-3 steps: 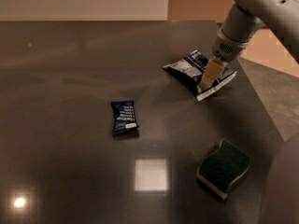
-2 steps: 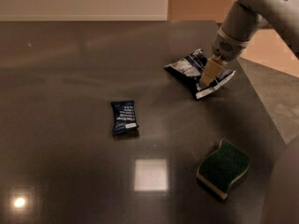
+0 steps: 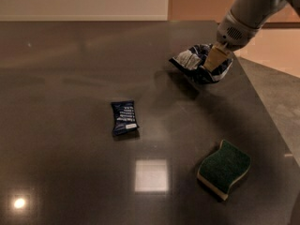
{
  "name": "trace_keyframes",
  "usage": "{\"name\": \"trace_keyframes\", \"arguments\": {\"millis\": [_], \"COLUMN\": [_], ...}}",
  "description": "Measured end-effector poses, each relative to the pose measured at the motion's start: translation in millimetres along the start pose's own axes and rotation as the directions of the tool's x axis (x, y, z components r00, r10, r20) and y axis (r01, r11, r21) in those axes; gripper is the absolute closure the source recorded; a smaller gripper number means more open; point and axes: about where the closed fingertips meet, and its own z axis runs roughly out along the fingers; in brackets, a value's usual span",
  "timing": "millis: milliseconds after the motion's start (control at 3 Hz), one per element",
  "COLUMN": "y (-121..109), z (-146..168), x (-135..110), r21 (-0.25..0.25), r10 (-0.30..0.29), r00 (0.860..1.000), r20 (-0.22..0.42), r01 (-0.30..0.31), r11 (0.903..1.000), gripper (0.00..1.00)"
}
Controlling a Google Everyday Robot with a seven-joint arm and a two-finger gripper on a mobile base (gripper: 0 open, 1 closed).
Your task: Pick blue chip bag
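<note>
- Change: the blue chip bag (image 3: 191, 60) sits higher in the camera view than a second ago. Then it lay flat on the desk (image 3: 70, 78); now it hangs crumpled, with a dark shadow on the surface below it.
- The pincer (image 3: 215, 60) is clamped on the right part of the bag. One tan finger shows across the foil, the other is hidden behind it. You can read it as closed on the bag, not wide.
- The pincer has also moved up and a bit toward the far right desk edge, and the bag came with it.
- Meaning: the grasp looks made and the lift has begun. The pick is mostly done, provided the grip keeps.
- Bag location now: far right of the desk, near the angled edge and apparently just off the surface. You can't confirm from this view that the bottom corner is fully clear.
- Risk: the hold is on one end of slippery foil and the left end droops free, so watch for slip as the lift continues.
- Unchanged: the small dark-blue packet (image 3: 124, 117) is in the same spot mid-desk, well apart from the bag. The green sponge (image 3: 224, 168) is in the same spot near right, untouched.
- Next, as a guess: raise straight up and keep the grip closed.
</note>
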Motion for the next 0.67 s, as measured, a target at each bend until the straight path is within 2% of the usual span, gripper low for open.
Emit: {"name": "trace_keyframes", "arguments": {"millis": [667], "y": [32.1], "z": [-65.8], "x": [-23.4], "r21": [0.042], "r10": [-0.079], "r00": [0.990], "r20": [0.115], "r01": [0.075], "r11": [0.9963], "gripper": [1.00]}}
